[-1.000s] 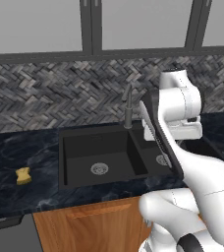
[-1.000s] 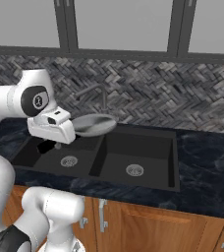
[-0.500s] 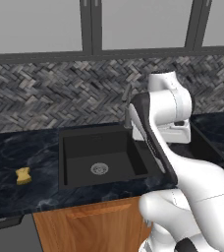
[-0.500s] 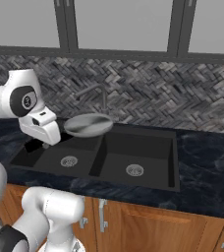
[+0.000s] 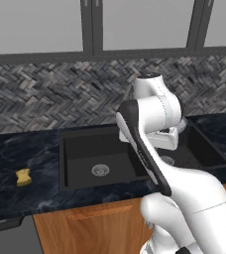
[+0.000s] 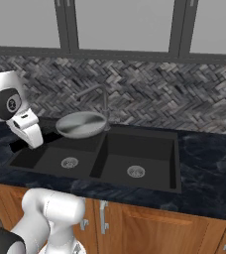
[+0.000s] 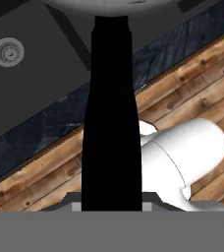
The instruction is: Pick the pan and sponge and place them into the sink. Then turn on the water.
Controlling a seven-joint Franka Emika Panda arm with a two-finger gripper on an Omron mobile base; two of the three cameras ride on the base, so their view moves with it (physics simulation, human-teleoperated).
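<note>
Pan [image 6: 81, 124] carried in mid-air, left of centre in the right base view, held level above the near-left basin of the sink [image 6: 149, 174] and just in front of the faucet [image 6: 104, 104]. The end effector [image 6: 45, 133] is shut narrowly on the pan's dark handle; in the hand view that handle [image 7: 111, 113] runs as a black bar up the middle of the frame to the pan's pale rim at the top edge, with one silver drain [image 7: 8, 51] at upper left. The pan is clear of the basin floor and touches nothing but the end effector.

Sponge [image 5: 23, 177] at lower left of the left base view, lying flat on the dark bench [image 5: 16, 158], well apart from the sink's left rim and untouched.

Progress, as judged from these views: the pan has been picked up but is not yet set down, so the first placement is under way and incomplete. Remaining steps are to lower and release the pan into the wider basin, fetch the sponge and place it in the sink, then turn on the water. No stream falls from the faucet, so the water appears to be off.
</note>
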